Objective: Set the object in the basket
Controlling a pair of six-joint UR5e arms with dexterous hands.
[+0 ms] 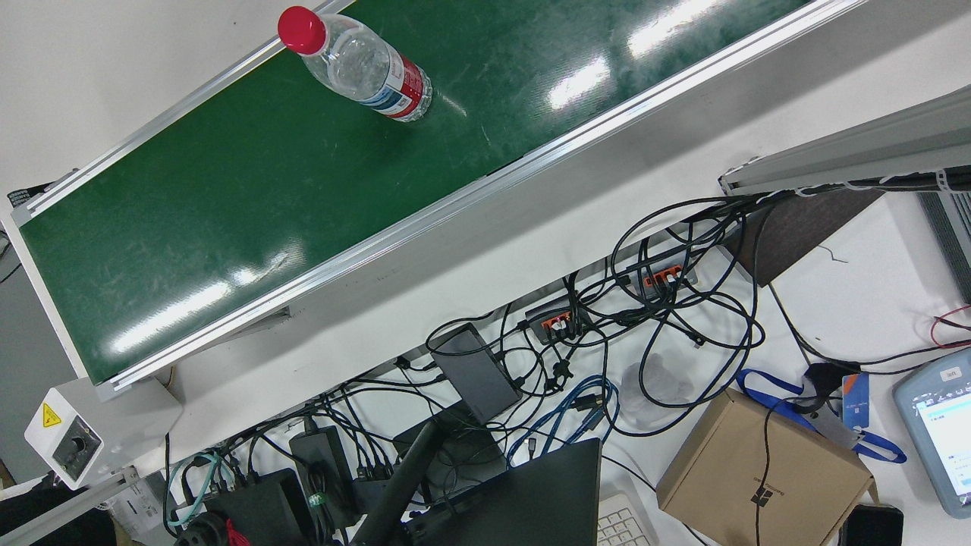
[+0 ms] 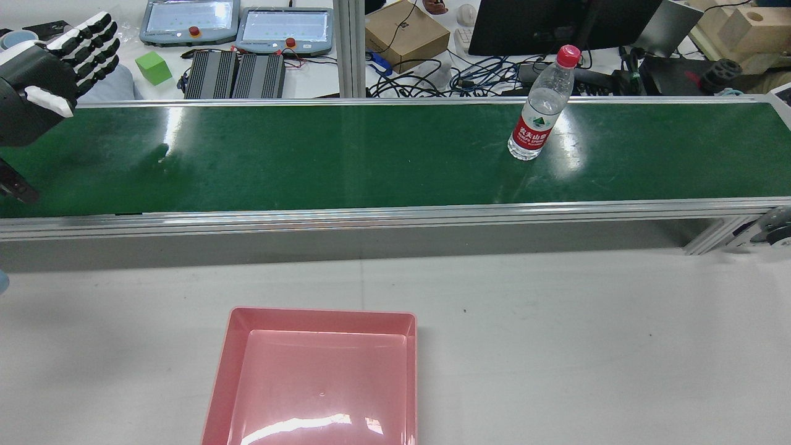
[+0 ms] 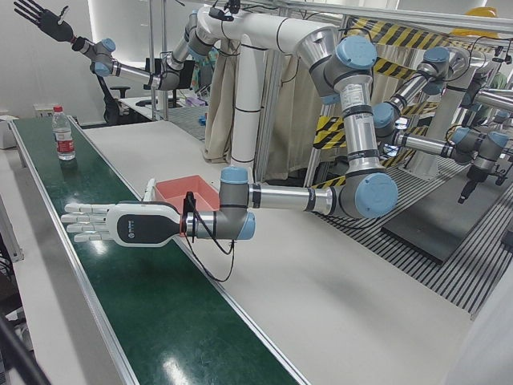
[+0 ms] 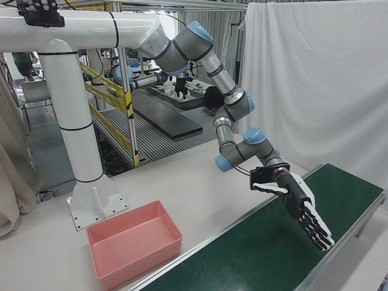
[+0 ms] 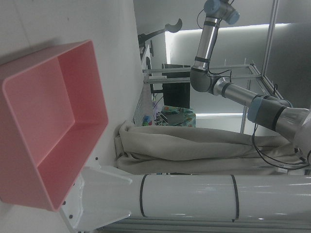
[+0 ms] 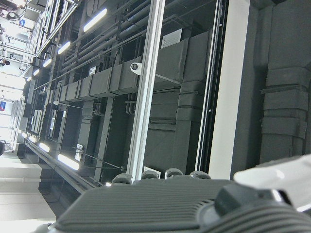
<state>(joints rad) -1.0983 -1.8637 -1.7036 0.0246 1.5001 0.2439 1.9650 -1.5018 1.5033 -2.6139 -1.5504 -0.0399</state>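
White desk (image 2: 556, 346) carries a green belt (image 2: 346, 154) along its far edge. At the left edge, the left hand (image 2: 46, 77) hovers over the belt, fingers (image 2: 93, 43) straight, spread, holding nothing. A pink basket (image 2: 318, 377) sits empty at the near edge, left of centre. Toward the right, the bottle (image 2: 541, 105) stands upright on the belt. The right hand (image 3: 44, 20), raised high, is spread and empty too. Judged risk: the tall bottle topples if nudged above its middle.
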